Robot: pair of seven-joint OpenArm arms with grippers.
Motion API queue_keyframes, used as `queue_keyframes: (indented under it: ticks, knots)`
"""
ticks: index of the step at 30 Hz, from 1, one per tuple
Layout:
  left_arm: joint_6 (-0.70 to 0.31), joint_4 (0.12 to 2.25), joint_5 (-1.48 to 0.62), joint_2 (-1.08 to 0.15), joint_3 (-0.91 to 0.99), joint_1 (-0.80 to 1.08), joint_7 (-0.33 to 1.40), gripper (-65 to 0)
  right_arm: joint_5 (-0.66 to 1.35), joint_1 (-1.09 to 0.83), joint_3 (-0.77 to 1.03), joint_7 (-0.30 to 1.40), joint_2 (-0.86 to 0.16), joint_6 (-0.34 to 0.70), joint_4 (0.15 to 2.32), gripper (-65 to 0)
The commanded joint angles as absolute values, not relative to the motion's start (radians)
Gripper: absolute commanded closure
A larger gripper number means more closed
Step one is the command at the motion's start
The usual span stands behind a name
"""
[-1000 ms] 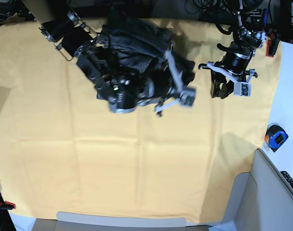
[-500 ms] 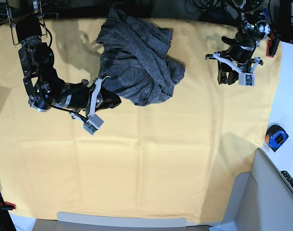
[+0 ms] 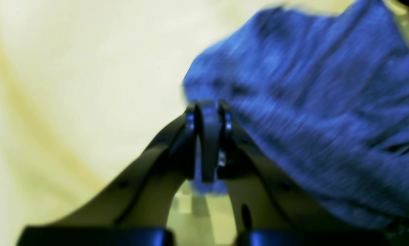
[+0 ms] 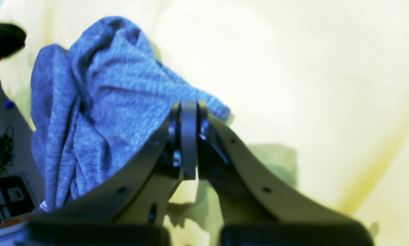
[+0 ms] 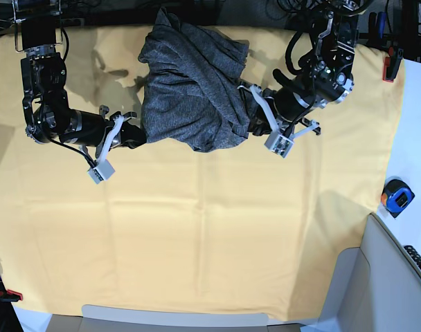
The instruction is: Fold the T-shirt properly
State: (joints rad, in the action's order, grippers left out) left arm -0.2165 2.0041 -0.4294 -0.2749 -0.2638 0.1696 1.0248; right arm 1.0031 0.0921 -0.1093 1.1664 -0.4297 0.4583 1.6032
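Observation:
The T-shirt lies crumpled in a dark grey heap at the top centre of the yellow cloth. My left gripper is at the heap's right edge. In the left wrist view the left gripper is shut, with the T-shirt beside and behind its tips. I cannot tell whether any cloth is pinched there. My right gripper is at the heap's left edge. The right wrist view shows the right gripper shut in front of the T-shirt, and no cloth shows between its fingers.
A tape measure lies off the cloth at the right. A red clamp sits at the top right corner. A grey moulded part fills the bottom right. Cables and dark gear line the far edge.
The left arm has swung in from the far right to the shirt's right edge and its gripper has shut. The right arm left the heap and now sits at its left edge.

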Motion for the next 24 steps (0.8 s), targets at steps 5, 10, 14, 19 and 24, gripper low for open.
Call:
queue_keyframes:
  ticks: [5,10,14,19,24]
  knots:
    - [-0.209,2.028,-0.427,-0.280,-0.280,0.139,1.035,0.0,0.960,0.136,-0.239,1.159,-0.366,0.467,1.722,0.0]
    - [-0.206,2.026,-0.426,-0.280,-0.134,0.157,1.024,0.0,0.809,0.180,-0.430,1.159,-0.314,0.357,1.730,0.0]
    - [-0.213,2.029,-0.426,-0.282,0.067,0.239,0.909,0.0,0.662,0.180,-0.565,1.178,-0.265,0.240,1.727,0.0]
    - [-0.213,2.025,-0.426,-0.280,0.176,0.295,0.857,0.0,0.619,0.180,-0.687,1.259,-0.232,0.239,1.733,0.0]
    - [-0.213,2.009,-0.426,-0.282,0.179,0.312,0.851,0.0,0.621,0.180,-0.780,1.294,-0.231,0.239,1.784,0.0]
